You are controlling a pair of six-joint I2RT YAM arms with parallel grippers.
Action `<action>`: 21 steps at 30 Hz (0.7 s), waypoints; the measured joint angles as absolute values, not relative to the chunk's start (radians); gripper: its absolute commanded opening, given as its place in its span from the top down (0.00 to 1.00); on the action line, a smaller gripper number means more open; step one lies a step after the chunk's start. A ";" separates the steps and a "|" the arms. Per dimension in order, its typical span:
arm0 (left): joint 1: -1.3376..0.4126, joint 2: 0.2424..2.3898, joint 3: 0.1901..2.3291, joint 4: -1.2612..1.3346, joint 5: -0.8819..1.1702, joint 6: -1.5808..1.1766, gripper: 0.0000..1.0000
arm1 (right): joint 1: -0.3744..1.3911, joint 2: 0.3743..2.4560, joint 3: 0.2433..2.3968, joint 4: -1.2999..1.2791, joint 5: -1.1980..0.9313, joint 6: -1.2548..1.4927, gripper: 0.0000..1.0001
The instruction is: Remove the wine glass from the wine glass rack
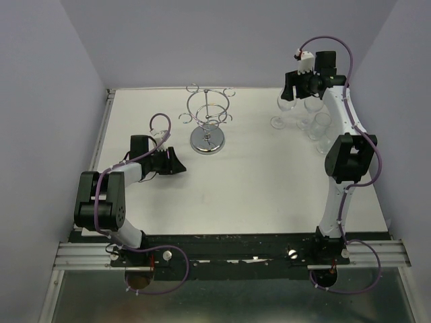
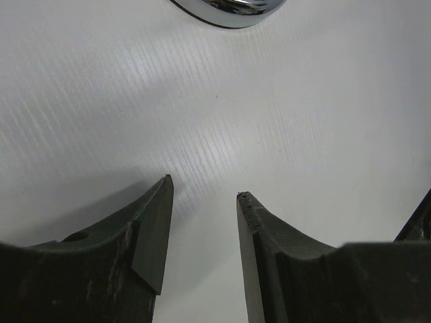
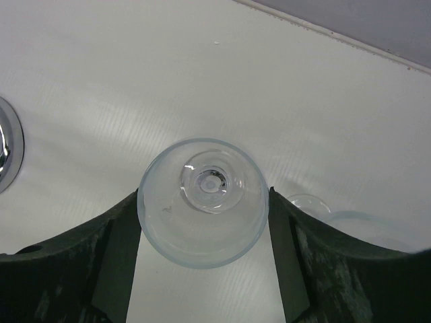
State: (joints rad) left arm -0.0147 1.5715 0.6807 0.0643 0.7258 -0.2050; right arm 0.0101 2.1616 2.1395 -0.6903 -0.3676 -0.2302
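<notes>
The wine glass rack (image 1: 207,118) is a chrome wire stand on a round mirrored base in the back middle of the table, and its rings hang bare. Its base shows at the top edge of the left wrist view (image 2: 229,10) and at the left edge of the right wrist view (image 3: 5,155). At the back right, my right gripper (image 1: 295,101) (image 3: 203,195) is shut on the bowl of an upright clear wine glass (image 1: 285,106) (image 3: 202,229), one finger on each side. I cannot tell whether its foot touches the table. My left gripper (image 1: 178,165) (image 2: 204,187) is open and holds nothing, low over the table, left of the rack's base.
Two more clear wine glasses (image 1: 312,108) (image 1: 322,126) stand right of the held one, near the right arm; parts of them show in the right wrist view (image 3: 306,202). The back wall runs just behind the rack and the glasses.
</notes>
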 measured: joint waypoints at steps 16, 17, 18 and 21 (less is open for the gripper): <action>-0.014 1.560 0.681 0.066 0.724 -0.197 0.46 | -0.014 2.128 2.171 -0.635 -0.385 -0.158 0.00; -0.014 1.559 0.681 0.066 0.723 -0.197 0.46 | -0.015 2.116 2.164 -0.630 -0.392 -0.151 0.00; -0.014 1.557 0.681 0.066 0.722 -0.197 0.46 | -0.015 2.102 2.154 -0.625 -0.400 -0.144 0.00; -0.014 1.547 0.682 0.064 0.718 -0.189 0.46 | -0.015 2.057 2.124 -0.619 -0.422 -0.122 0.00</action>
State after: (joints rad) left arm -0.0143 1.5467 0.6815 0.0643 0.7177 -0.1886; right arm -0.0147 2.0571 2.1242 -0.6193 -0.4217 -0.1223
